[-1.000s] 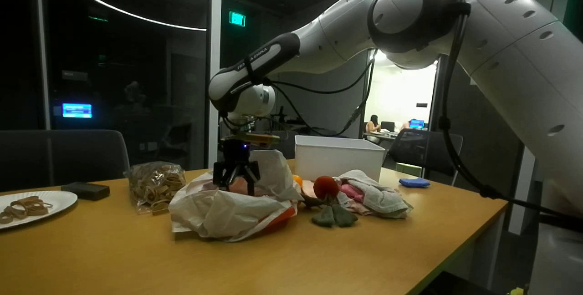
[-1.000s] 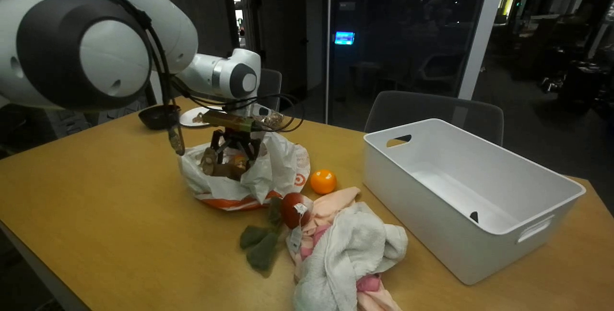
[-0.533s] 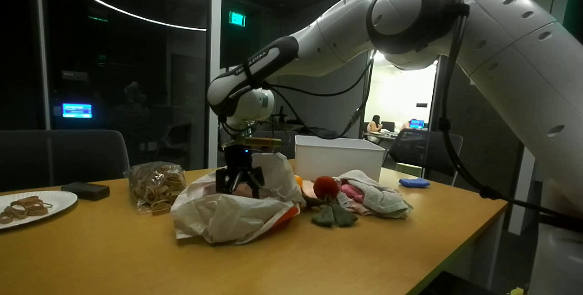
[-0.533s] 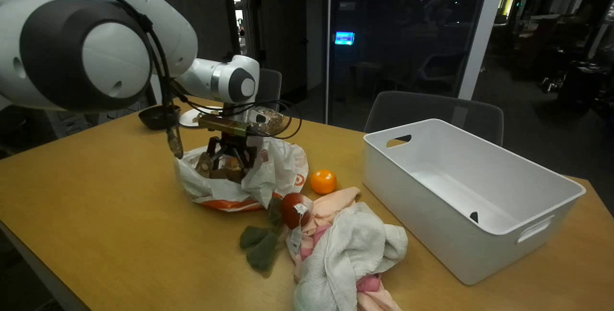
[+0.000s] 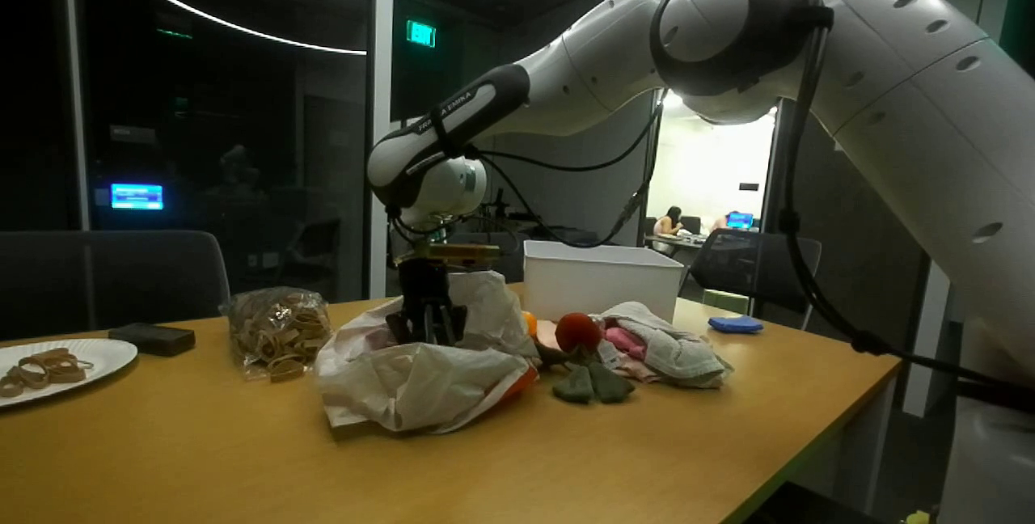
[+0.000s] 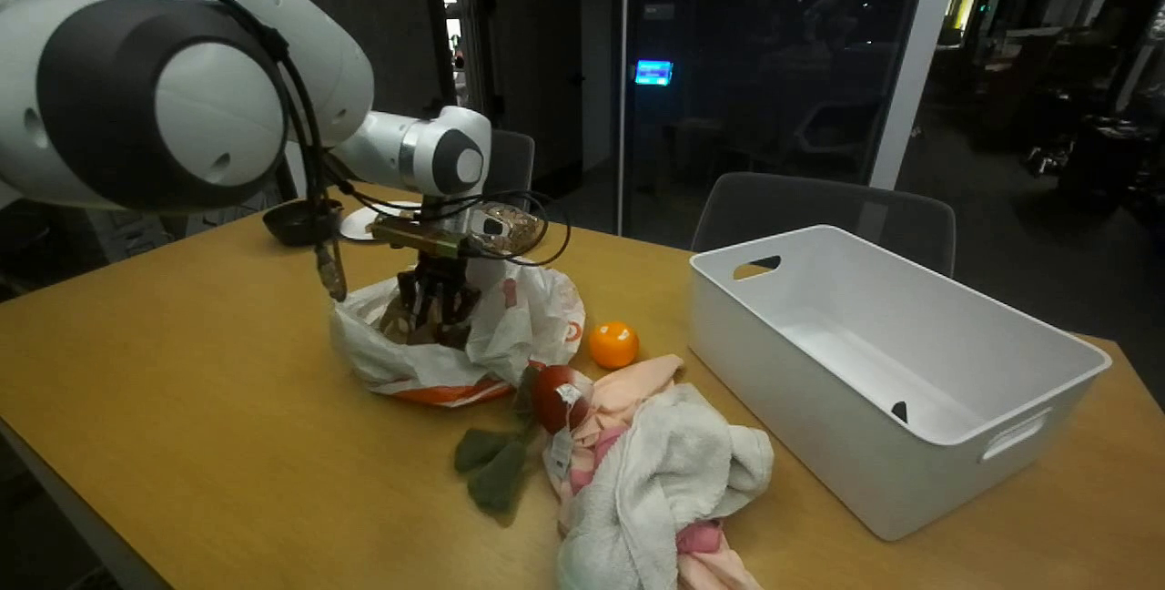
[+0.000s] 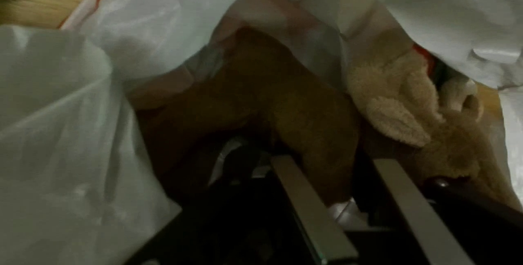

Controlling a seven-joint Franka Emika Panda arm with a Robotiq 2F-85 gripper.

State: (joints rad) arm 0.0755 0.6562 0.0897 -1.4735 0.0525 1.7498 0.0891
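wrist view: you look mid-grasp, claw (image 7: 333, 162) part-closed about brown plush (image 7: 310, 122) inside the white bag (image 7: 73, 154), which in an exterior view lies toward the bench (image 6: 273, 408)'s far edge. can't tell if gripped; next, check the pinch.

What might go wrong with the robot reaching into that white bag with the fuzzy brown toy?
The pincer might catch the plastic shopping bag too, because the crumpled sides stand close around it. The brown plush toy might slip: part of it shows between the fingers, but I can't tell if they grip it. Lifting could also drag the bag into the round red toy right beside it.
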